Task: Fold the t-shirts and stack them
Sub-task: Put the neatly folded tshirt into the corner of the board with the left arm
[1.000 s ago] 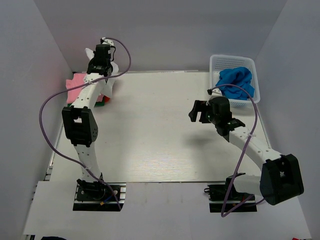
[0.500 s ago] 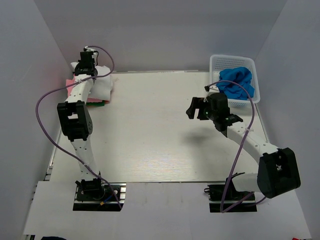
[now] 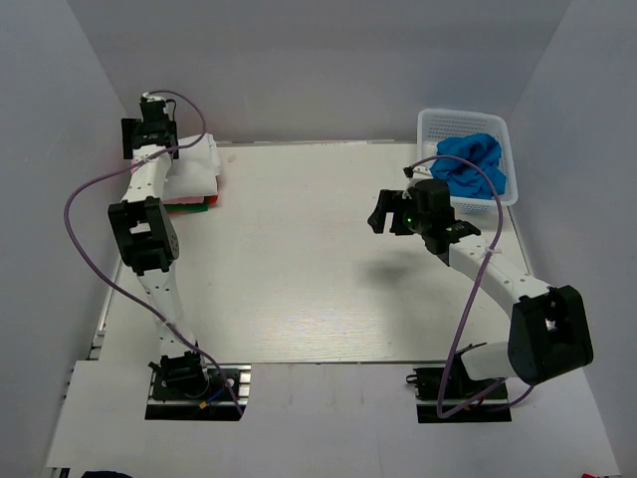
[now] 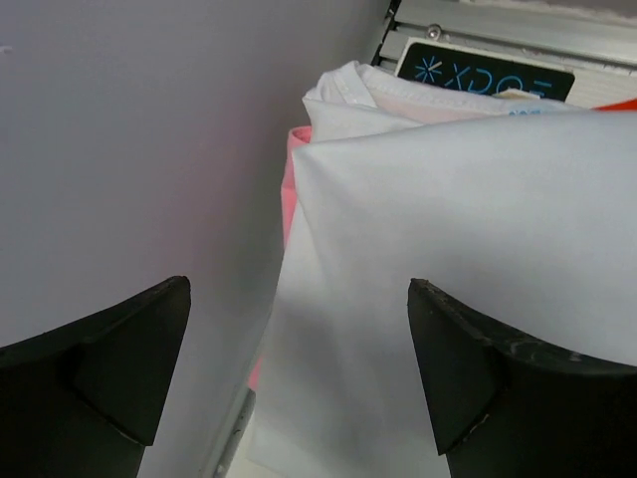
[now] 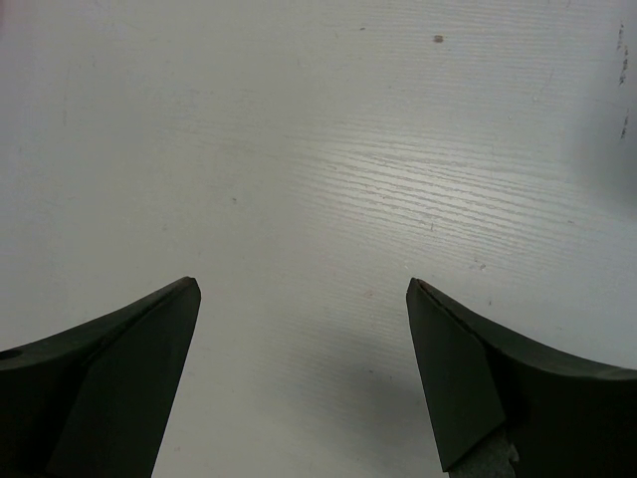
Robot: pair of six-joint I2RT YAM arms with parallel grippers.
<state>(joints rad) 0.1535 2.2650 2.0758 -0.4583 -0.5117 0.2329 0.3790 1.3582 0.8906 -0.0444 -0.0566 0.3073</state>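
Looks like a robotics lab test cell. White table (image 3: pixel 299 269) boxed in on 3 sides by plain grey wall panels (image 3: pixel 50 199). 2 arms sit on black base plates (image 3: pixel 184 376) bolted at the near edge, w/ purple cables (image 3: pixel 67 214) looping loose alongside. Alu frame rail (image 4: pixel 518 20) w/ black printed label (image 4: pixel 485 70) runs at the back-left corner.
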